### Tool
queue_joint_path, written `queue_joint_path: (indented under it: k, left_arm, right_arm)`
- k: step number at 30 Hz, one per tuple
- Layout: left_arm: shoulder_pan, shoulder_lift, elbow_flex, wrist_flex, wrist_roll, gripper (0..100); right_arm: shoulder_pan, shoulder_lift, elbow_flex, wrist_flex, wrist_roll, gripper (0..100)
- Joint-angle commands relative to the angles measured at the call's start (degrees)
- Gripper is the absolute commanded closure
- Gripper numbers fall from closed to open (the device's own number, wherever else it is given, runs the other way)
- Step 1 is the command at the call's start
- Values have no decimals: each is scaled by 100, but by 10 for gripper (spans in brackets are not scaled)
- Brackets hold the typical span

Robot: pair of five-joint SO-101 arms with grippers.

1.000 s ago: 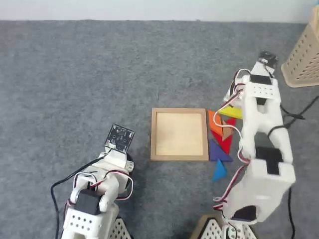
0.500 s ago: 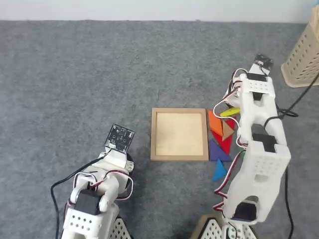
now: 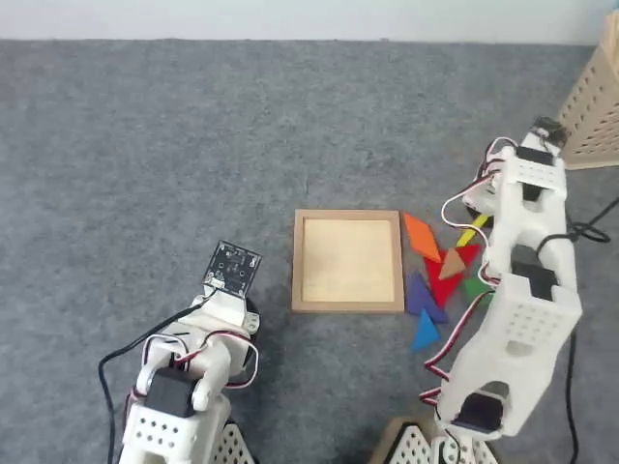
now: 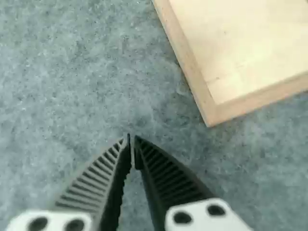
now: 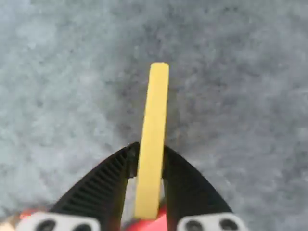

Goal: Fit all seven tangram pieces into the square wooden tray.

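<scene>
The square wooden tray (image 3: 299, 261) lies in the middle of the grey carpet with nothing in it; its corner (image 4: 216, 103) shows in the left wrist view. Just right of it lie an orange piece (image 3: 422, 237), a tan piece (image 3: 452, 261), a red piece (image 3: 444, 285), a purple piece (image 3: 420, 294), a blue piece (image 3: 425, 332) and a green piece (image 3: 477, 286). My right gripper (image 5: 147, 151) is shut on the yellow piece (image 5: 153, 130), held on edge above the carpet; the yellow piece (image 3: 472, 232) hangs at the back right edge of the pile. My left gripper (image 4: 131, 140) is shut and holds nothing, near the tray's front left corner.
A perforated beige basket (image 3: 592, 106) stands at the far right edge, close behind the right arm (image 3: 517, 290). The carpet left of and behind the tray is bare.
The right arm has swung to the right and lifted the yellow piece off the pile, uncovering the green piece. The left arm has not moved.
</scene>
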Motion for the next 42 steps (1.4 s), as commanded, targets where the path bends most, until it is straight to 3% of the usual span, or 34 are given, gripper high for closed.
queue_joint_path:
  k: [1, 8, 13, 16, 21, 28, 37, 42]
  left_arm:
    - [18, -114, -110, 35, 35, 988]
    - [18, -114, -110, 35, 35, 988]
    - [18, -114, -110, 35, 35, 988]
    - [18, -114, -110, 35, 35, 988]
    - [18, -114, -110, 35, 35, 988]
    - [18, -114, -110, 35, 35, 988]
    - [18, -114, -110, 35, 35, 988]
    - [18, -114, -110, 35, 35, 988]
  right_arm:
    - [-40, -734, -290, 295, 369, 992]
    - [-338, -2053, -290, 1086, 387, 992]
    - [-1270, -3407, 185, 1657, 519, 992]
    - [-2062, -4435, 1275, 1270, 527, 992]
    - [-3116, -5499, 3341, -382, 941, 992]
    - [-4576, -4620, 4026, -1604, 677, 992]
    - [-4646, -2501, 2681, -1604, -237, 992]
    - [-4655, -2097, 2453, -1490, -536, 992]
